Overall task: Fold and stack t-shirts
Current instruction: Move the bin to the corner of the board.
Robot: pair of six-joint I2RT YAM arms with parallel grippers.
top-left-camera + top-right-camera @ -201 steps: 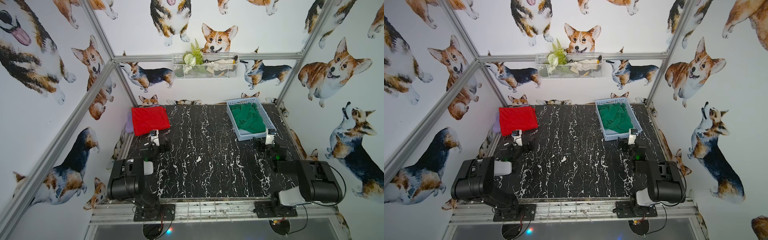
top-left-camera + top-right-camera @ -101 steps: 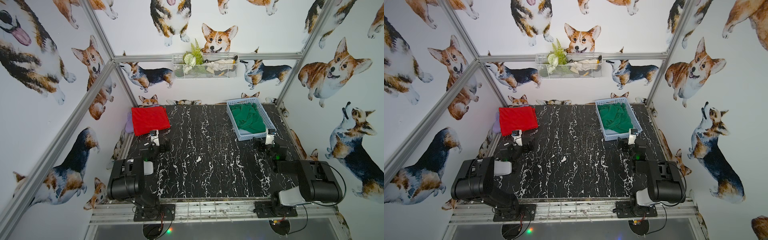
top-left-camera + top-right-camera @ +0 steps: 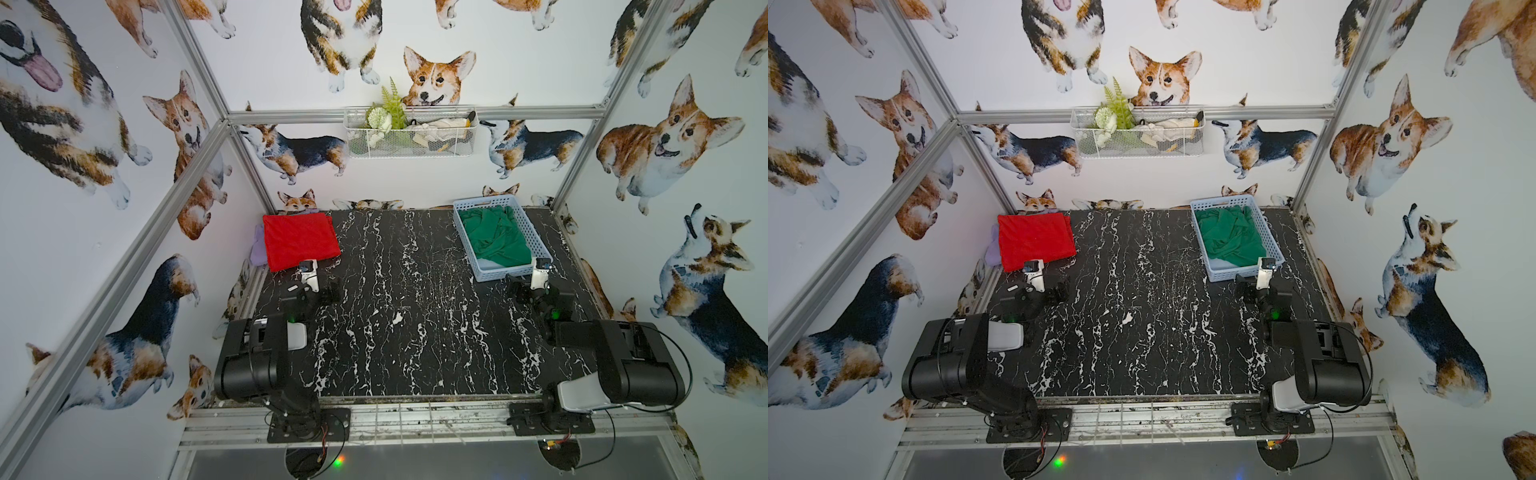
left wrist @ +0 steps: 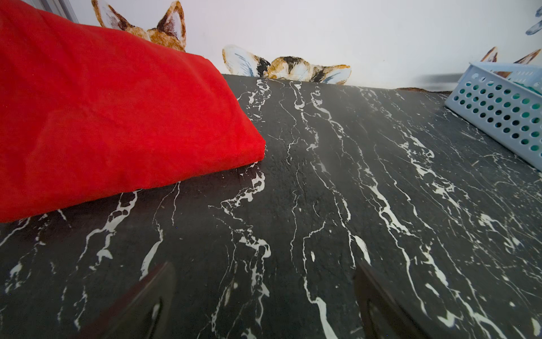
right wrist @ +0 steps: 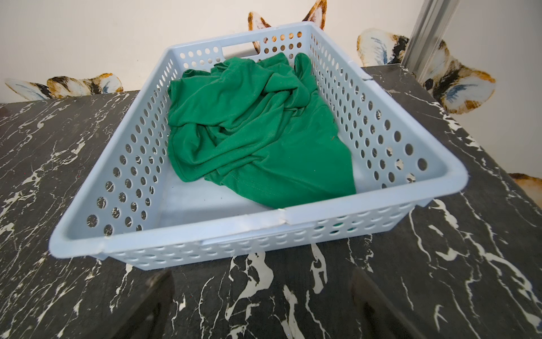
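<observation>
left gripper (image 4: 264, 270) wide open, empty, red t-shirt (image 4: 102, 117) just ahead | right gripper (image 5: 261, 273) wide open, empty, green t-shirt (image 5: 249, 132) in basket (image 5: 352, 212) ahead

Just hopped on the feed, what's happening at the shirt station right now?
Nothing is being handled. The left claw and right claw are open and empty, low over the table. The red t-shirt lies folded in the far left corner, a lilac cloth showing beside it. The green t-shirt sits crumpled in the pale blue basket, far right, not yet folded.
</observation>
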